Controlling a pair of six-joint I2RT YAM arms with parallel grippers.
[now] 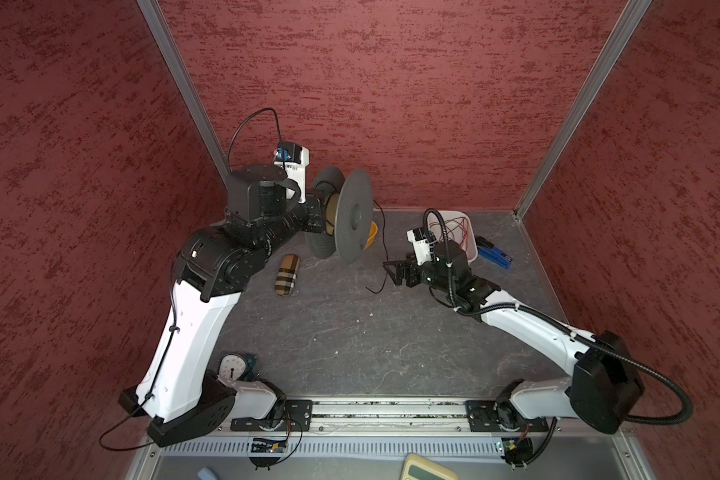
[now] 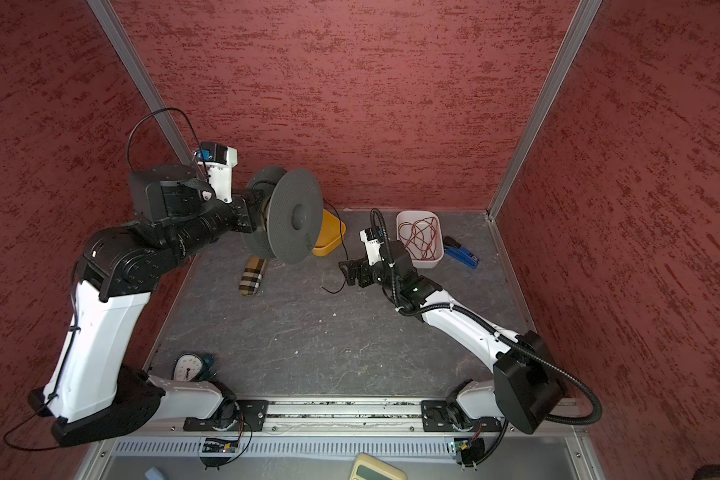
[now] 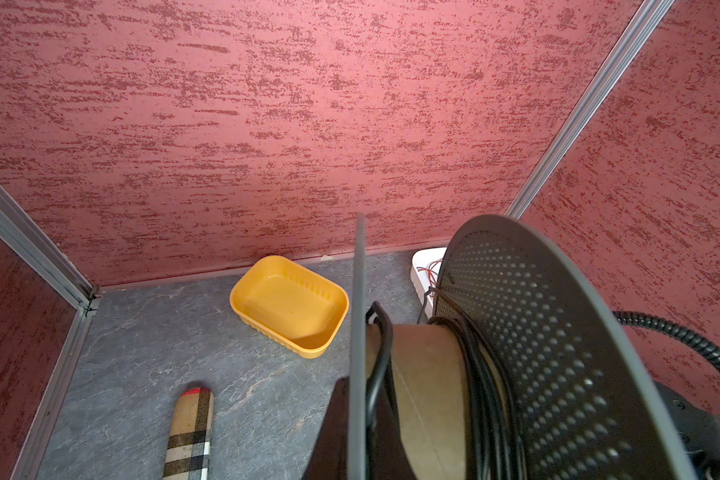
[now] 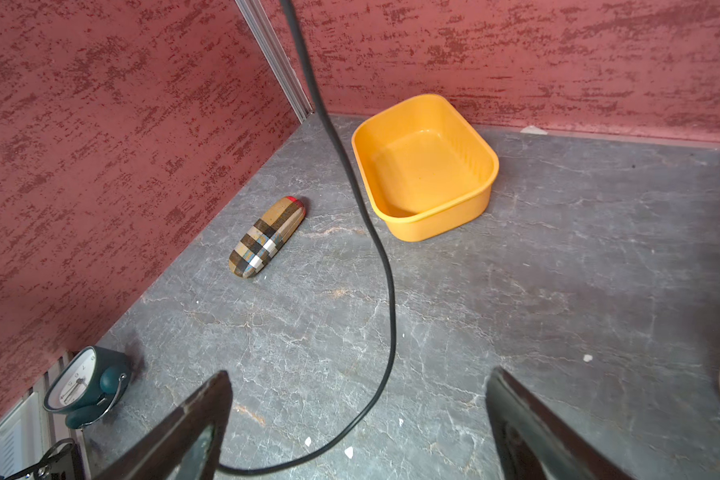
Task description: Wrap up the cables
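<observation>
On the grey table (image 1: 350,332) the biggest thing is the spool (image 1: 352,220). The left gripper (image 1: 321,216) holds it in the air with its flanges upright, the jaws clamped narrow on the flange nearer that arm. Just under and behind the spool sits an empty yellow tub (image 3: 287,307). A white tub (image 2: 427,262) with red wires (image 2: 420,237) stands well apart from the spool on the right arm's side, and a blue stapler (image 1: 493,251) lies beyond it. A plaid case (image 1: 285,275) lies near the spool toward the left arm's base, and a clock (image 1: 233,368) is far from the spool beside that base. The right gripper (image 1: 391,273) is low, near the spool on its outer side, with the jaws wide and holding nothing. The cable (image 1: 385,245) is partly wound on the spool's core. The rest hangs from the spool toward the table, runs lengthwise between these open jaws, and its loose end curls in the air above the table. So the right arm is the nearer one, and I think it only needs to close. Nothing seems to block it.
</observation>
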